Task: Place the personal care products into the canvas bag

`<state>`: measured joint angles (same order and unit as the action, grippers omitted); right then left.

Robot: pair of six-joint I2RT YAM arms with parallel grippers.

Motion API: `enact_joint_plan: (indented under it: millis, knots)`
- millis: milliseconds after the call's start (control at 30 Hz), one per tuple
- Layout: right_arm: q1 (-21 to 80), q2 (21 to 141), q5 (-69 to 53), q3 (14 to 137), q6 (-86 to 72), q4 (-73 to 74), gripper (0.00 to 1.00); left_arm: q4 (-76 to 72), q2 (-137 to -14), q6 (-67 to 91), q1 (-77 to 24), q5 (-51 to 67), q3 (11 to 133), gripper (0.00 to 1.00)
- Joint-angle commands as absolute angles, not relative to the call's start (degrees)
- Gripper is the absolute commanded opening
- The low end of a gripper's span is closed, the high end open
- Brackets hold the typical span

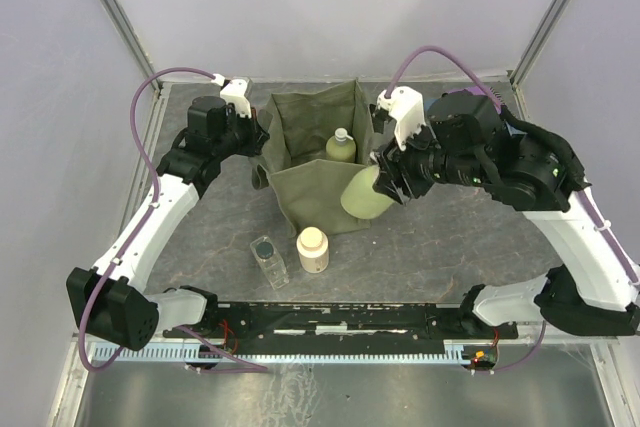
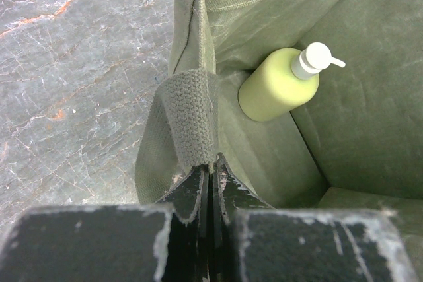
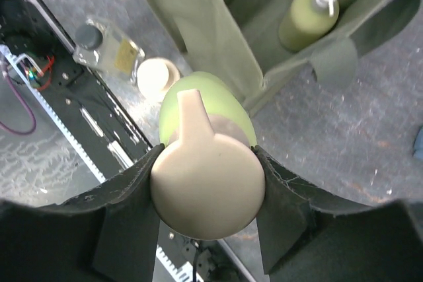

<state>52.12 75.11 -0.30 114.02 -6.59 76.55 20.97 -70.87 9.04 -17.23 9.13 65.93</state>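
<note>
My left jaws clamped on the woven handle [image 2: 192,117] of the boxy olive canvas bag [image 1: 320,197], right jaws gripping a round green peach-capped bottle [image 3: 208,193]

Robot lab cell, plain walls [image 1: 330,7], metal frame posts [image 1: 115,9] (arms [image 1: 150,227] bolted to tabletop [image 1: 440,237])

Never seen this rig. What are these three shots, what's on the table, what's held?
It is a left arm and a right arm bolted to a table. One picture looks down from above and behind; the other two come from cameras on each wrist. The left fingers are shut on the handle of the canvas bag. The right fingers grip a round green bottle by its peach cap, beside the bag. A yellow-green pump bottle is already inside. A cream jar and a clear square bottle sit on the table in front of it.
</note>
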Motion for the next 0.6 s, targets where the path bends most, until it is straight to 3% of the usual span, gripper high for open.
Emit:
enact_joint_plan:
  millis: [0, 567]
  knots:
    - [52.3, 75.3, -2.6, 119.1, -4.2, 64.8, 0.0, 22.4, -70.8, 6.5, -17.3, 8.4, 67.4, 0.03]
    - [52.2, 86.2, 1.7, 130.4, 12.8, 31.8, 0.0, 22.1, -70.8, 6.7, -17.3, 8.6, 68.3, 0.03]
